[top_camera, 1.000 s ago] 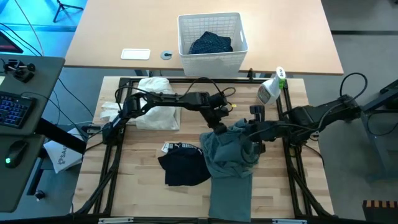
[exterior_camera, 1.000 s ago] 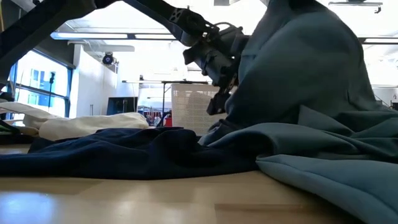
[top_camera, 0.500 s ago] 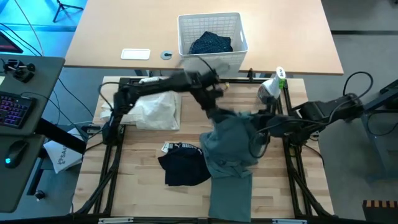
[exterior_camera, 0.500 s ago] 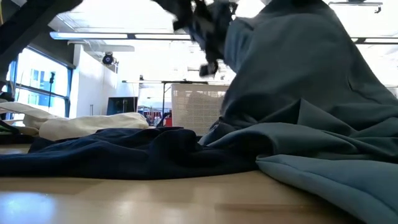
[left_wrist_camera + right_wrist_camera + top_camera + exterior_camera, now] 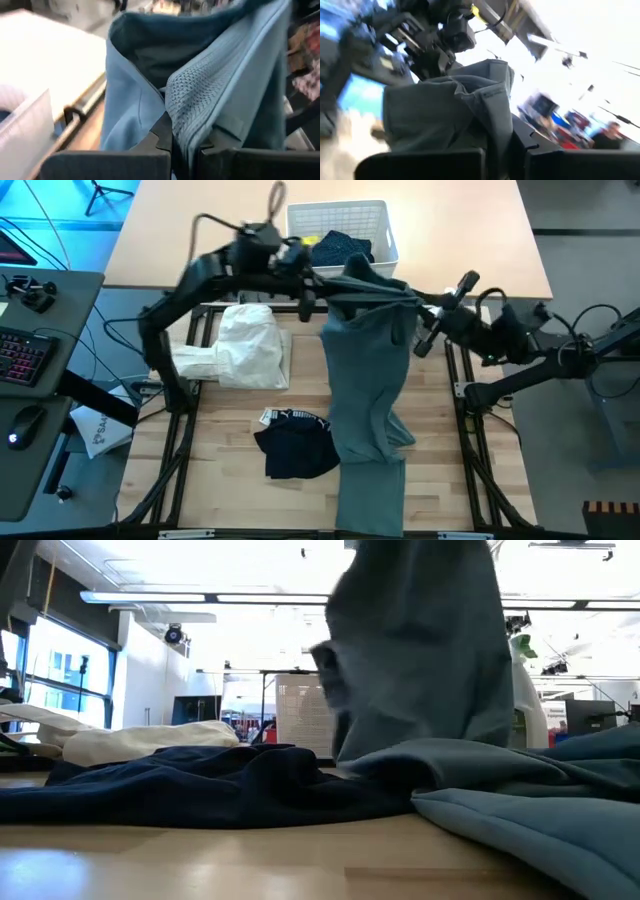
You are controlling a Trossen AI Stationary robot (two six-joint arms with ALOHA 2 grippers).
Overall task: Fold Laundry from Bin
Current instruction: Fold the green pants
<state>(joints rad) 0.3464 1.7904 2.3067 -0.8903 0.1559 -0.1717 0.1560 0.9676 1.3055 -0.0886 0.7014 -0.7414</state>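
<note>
Item: grey-green trousers point(image 5: 365, 370), hanging lengthwise over the bench point(image 5: 230, 440), lower end trailing on the wood.
Left gripper point(image 5: 308, 288): fingers clenching one upper corner, beside the bin point(image 5: 340, 242).
Right gripper point(image 5: 428, 332): fingers clenching the opposite upper corner.
Step in hand, by judgement: spreading the trousers taut in the air before laying them out for folding.
Next move calling for: both arms lowering evenly, keeping the edge stretched, avoiding the black piece point(image 5: 293, 446) and white cloth point(image 5: 243, 348) lying alongside.
Bin: holding navy dotted trousers point(image 5: 340, 246).
</note>
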